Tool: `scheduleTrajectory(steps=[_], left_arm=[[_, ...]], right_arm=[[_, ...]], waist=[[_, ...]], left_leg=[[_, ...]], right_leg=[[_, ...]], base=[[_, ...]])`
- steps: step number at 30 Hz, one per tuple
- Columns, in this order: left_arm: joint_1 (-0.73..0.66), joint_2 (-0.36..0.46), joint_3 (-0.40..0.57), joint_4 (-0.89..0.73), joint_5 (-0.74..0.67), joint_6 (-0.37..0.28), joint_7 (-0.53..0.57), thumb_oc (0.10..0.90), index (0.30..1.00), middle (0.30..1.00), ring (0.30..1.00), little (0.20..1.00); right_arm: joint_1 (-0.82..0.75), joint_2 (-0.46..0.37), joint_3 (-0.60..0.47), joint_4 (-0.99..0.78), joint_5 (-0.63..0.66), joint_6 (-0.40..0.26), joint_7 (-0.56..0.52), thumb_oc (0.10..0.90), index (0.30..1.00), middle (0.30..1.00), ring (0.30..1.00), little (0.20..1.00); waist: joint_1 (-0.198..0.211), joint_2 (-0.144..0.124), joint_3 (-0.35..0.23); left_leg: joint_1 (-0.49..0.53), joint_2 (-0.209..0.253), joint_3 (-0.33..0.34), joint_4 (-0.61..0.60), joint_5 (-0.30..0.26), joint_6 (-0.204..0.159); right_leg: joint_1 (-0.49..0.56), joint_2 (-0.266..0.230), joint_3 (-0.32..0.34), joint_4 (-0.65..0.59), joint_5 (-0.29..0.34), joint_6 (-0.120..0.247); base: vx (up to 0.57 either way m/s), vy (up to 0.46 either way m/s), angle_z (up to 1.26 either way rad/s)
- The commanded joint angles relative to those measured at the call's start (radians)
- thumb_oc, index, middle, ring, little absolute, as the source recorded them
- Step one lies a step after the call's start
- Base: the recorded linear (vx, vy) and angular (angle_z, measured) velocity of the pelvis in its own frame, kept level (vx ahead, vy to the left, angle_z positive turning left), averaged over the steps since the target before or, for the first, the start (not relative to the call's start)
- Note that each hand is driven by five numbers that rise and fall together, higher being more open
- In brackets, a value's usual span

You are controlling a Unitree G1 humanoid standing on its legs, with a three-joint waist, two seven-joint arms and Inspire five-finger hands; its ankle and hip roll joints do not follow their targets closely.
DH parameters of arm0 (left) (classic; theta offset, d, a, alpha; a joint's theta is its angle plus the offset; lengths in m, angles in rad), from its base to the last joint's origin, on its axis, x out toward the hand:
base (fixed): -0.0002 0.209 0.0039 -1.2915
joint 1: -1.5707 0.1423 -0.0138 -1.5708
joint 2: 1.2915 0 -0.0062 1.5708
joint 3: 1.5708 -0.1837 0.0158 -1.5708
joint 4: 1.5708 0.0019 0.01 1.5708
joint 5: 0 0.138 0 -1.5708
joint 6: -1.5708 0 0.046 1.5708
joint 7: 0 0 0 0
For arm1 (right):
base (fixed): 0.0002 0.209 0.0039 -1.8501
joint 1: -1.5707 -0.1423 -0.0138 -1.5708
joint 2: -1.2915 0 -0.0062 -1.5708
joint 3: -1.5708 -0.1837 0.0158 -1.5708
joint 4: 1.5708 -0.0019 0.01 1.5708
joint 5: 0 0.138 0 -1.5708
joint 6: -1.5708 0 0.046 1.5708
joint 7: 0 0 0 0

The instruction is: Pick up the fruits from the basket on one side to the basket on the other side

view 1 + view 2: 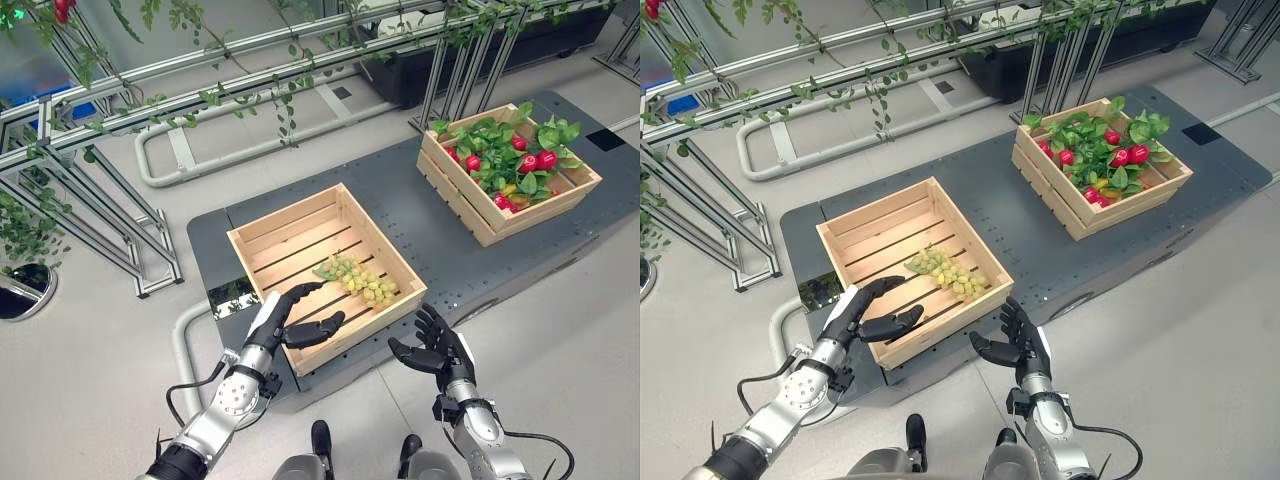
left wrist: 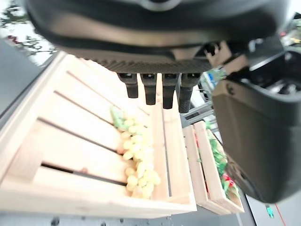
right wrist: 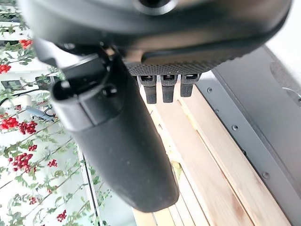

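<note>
The left hand (image 1: 283,322) hovers over the near corner of the nearer crate (image 1: 270,243), fingers (image 1: 303,290) loosely spread and holding nothing. A bunch of green grapes (image 1: 358,279) lies inside that crate, so one fruit seems moved. The right hand (image 1: 437,346) hangs just outside its right corner, fingers relaxed and empty. The far crate (image 1: 475,218) to the right holds red fruits (image 1: 532,161) among leaves, left to move.

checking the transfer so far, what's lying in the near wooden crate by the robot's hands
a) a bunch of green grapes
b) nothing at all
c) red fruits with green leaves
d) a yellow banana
a: a bunch of green grapes lies on the slats of the near crate, while the red fruits with leaves sit in the far crate.
</note>
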Motion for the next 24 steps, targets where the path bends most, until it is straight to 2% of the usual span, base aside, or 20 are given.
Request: scheduleTrajectory(steps=[1, 4, 7, 11, 13, 14, 18, 24], left_arm=[[-0.091, -0.002, 0.076, -0.096, 0.049, -0.103, 0.113, 0.800, 0.900, 0.900, 0.900, 0.900], [-0.079, 0.033, 0.136, -0.073, 0.158, -0.118, 0.210, 0.800, 0.900, 0.900, 0.900, 0.900], [-0.092, 0.085, 0.171, -0.086, 0.199, -0.059, 0.277, 0.800, 0.900, 0.900, 0.900, 0.900], [-0.165, 0.114, 0.151, -0.035, 0.259, -0.004, 0.351, 0.800, 0.900, 0.900, 0.900, 0.900], [-0.227, 0.131, 0.113, 0.005, 0.298, 0.055, 0.388, 0.800, 0.900, 0.900, 0.900, 0.900], [-0.238, 0.134, 0.103, 0.013, 0.300, 0.059, 0.399, 0.800, 0.900, 0.900, 0.900, 0.900], [-0.376, 0.193, 0.017, 0.115, 0.364, 0.104, 0.480, 0.800, 0.900, 0.900, 0.900, 0.900], [-0.566, 0.262, -0.077, 0.220, 0.450, 0.163, 0.498, 0.800, 0.900, 0.900, 0.900, 0.900]], right_arm=[[-0.098, -0.021, -0.015, -0.090, -0.006, -0.116, -0.037, 0.800, 0.900, 0.900, 0.900, 0.900], [-0.083, -0.043, -0.030, -0.099, -0.010, -0.078, -0.041, 0.800, 0.900, 0.900, 0.900, 0.900], [-0.062, -0.068, -0.049, -0.107, -0.016, -0.050, -0.029, 0.800, 0.900, 0.900, 0.900, 0.900], [-0.066, -0.096, -0.057, -0.097, -0.015, -0.036, -0.016, 0.800, 0.900, 0.900, 0.900, 0.900], [-0.083, -0.121, -0.049, -0.089, -0.026, -0.040, -0.002, 0.800, 0.900, 0.900, 0.900, 0.900], [-0.087, -0.126, -0.047, -0.089, -0.028, -0.043, -0.002, 0.800, 0.900, 0.900, 0.900, 0.900], [-0.156, -0.198, -0.032, -0.087, -0.051, -0.063, 0.013, 0.800, 0.900, 0.900, 0.900, 0.900], [-0.280, -0.264, -0.021, -0.081, -0.036, -0.035, 0.029, 0.800, 0.900, 0.900, 0.900, 0.900]], waist=[[0.001, 0.009, -0.022], [0.001, 0.009, -0.037], [-0.010, 0.016, -0.041], [-0.032, 0.029, -0.016], [-0.050, 0.038, 0.013], [-0.053, 0.039, 0.019], [-0.090, 0.053, 0.105], [-0.120, 0.039, 0.211]], left_leg=[[0.023, 0.032, -0.005, 0.018, -0.071, -0.022], [0.031, 0.044, 0.002, 0.024, -0.063, -0.039], [0.028, 0.047, -0.005, 0.028, -0.065, -0.050], [0.004, 0.046, -0.001, 0.054, -0.072, -0.062], [-0.019, 0.040, 0.000, 0.073, -0.080, -0.064], [-0.024, 0.039, 0.001, 0.078, -0.081, -0.064], [-0.112, 0.028, 0.015, 0.142, -0.088, -0.076], [-0.276, 0.038, 0.062, 0.326, -0.123, -0.084]], right_leg=[[0.057, 0.044, -0.004, -0.050, 0.036, -0.034], [0.104, 0.043, -0.022, -0.079, 0.027, -0.041], [0.113, 0.043, -0.022, -0.074, 0.002, -0.046], [0.087, 0.034, -0.028, -0.054, -0.010, -0.051], [0.056, 0.029, -0.018, -0.035, -0.019, -0.056], [0.049, 0.029, -0.015, -0.031, -0.020, -0.056], [-0.051, 0.031, 0.026, 0.020, -0.029, -0.066], [-0.234, 0.026, 0.060, 0.179, -0.049, -0.080]], base=[[0.13, -0.174, 0.39], [0.22, -0.077, 0.17], [0.14, 0.024, -0.07], [0.03, 0.073, 0.00], [0.01, 0.110, -0.03], [-0.06, 0.159, -0.08], [-0.12, 0.169, -0.13], [-0.17, 0.116, -0.27]])
